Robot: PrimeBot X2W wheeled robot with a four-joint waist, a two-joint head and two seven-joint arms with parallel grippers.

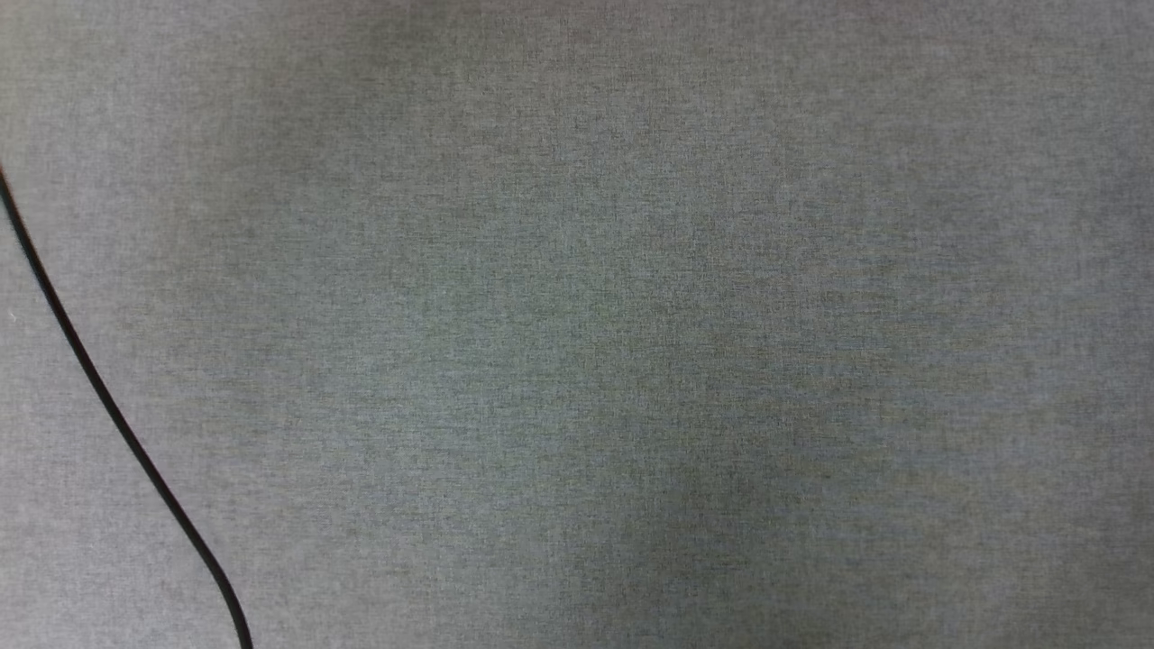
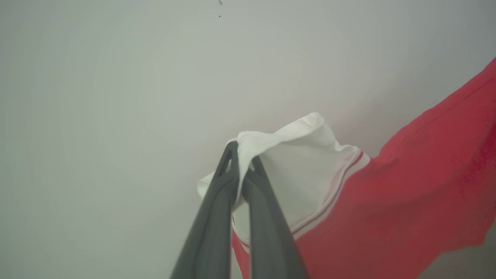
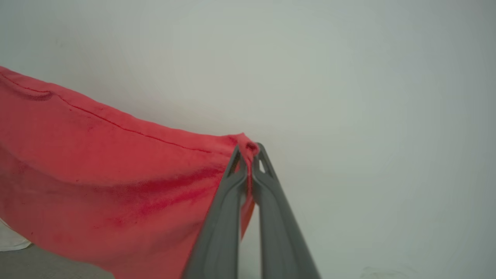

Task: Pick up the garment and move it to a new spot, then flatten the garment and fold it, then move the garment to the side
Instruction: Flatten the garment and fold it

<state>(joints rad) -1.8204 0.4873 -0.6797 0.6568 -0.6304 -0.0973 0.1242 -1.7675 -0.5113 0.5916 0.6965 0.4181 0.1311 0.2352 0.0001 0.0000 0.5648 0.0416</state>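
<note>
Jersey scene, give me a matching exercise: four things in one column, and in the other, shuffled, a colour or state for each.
Column one
1. left gripper
2. right gripper
3. cable
4. work surface

Column two
a. shut on a red edge of the jersey
b. black, curving down the head view's left side
c. shut on the white sleeve
d. grey woven cloth

Pairs: 1-c, 2-a, 3-b, 4-d

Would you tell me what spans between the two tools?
The red jersey: left tool pinches its white sleeve, right tool its red edge, per both wrist views.
</note>
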